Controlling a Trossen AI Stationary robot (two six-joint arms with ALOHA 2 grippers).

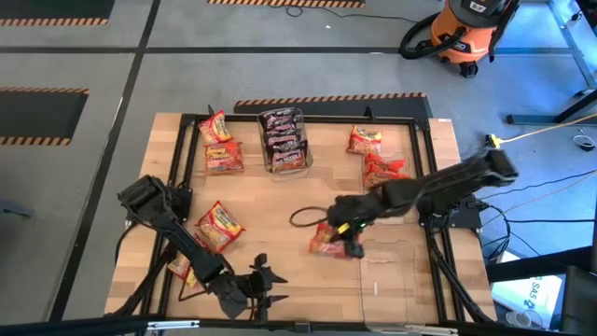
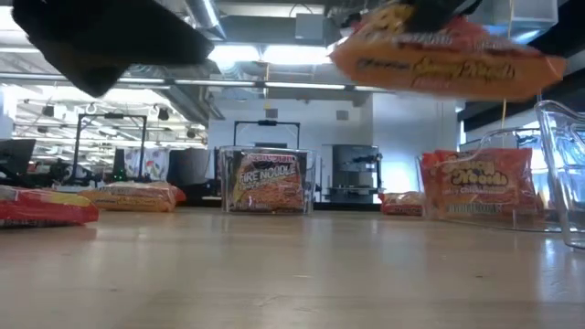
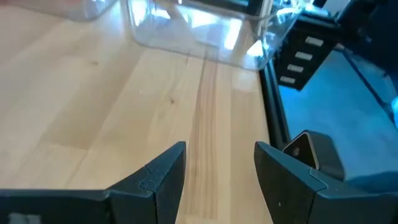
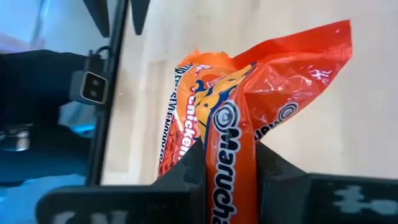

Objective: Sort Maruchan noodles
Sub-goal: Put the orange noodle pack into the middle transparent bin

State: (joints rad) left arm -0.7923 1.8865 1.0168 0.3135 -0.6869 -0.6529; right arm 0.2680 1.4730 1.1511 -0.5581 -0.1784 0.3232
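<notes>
Item: orange Maruchan packet [image 4: 236, 112], pinched edge-on by the right gripper [image 1: 347, 235] and lifted clear of the table [image 1: 280, 210], centre-right. Likely light, crinkly, slippery film over brittle noodles; grip the sealed edge gently. Left gripper [image 3: 219, 174]: spread, near-left, empty.

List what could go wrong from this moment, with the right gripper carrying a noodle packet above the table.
1. The right gripper pinches the orange packet along a narrow folded strip, with most of it hanging free, so it could slip or swing out.
2. The clear bin beside it is hard to see; the packet could catch its wall and land outside.
3. The left gripper waits open near the table's front edge, close to that bin, so a crossing could collide.
</notes>
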